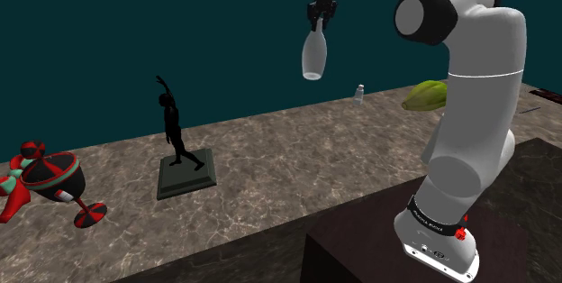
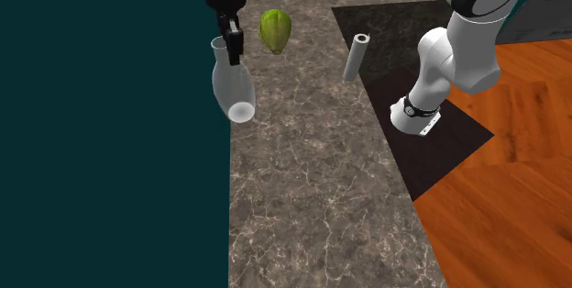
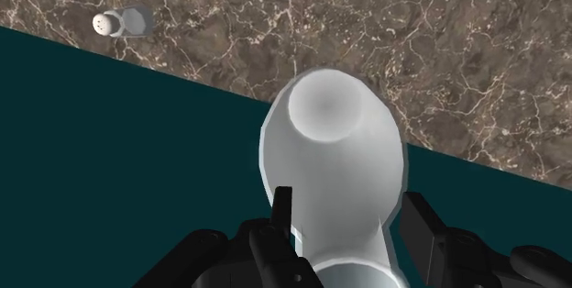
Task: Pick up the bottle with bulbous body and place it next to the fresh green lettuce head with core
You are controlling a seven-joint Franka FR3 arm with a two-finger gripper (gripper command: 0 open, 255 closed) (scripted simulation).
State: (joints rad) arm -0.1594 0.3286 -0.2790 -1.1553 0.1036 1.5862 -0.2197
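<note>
A white bottle (image 1: 312, 56) with a bulbous body hangs by its neck high above the marble counter (image 1: 270, 164), base pointing down. My black gripper (image 1: 321, 22) is shut on the neck. In the second exterior view the bottle (image 2: 233, 89) and gripper (image 2: 227, 43) are over the counter's edge by the teal wall. In the wrist view the fingers (image 3: 282, 211) clasp the bottle (image 3: 330, 149) on both sides. The green lettuce head (image 1: 423, 95) lies on the counter at the shoulder view's far right, partly behind my arm; it also shows as the lettuce (image 2: 275, 31) close beside the gripper.
A small white shaker (image 1: 358, 93) stands near the lettuce, seen lying below as the shaker (image 3: 119, 23). A black figurine (image 1: 177, 137) on a square base and an upright red-and-black goblet (image 1: 58, 182) occupy the counter's left. The dark stand (image 1: 360, 250) is at lower right.
</note>
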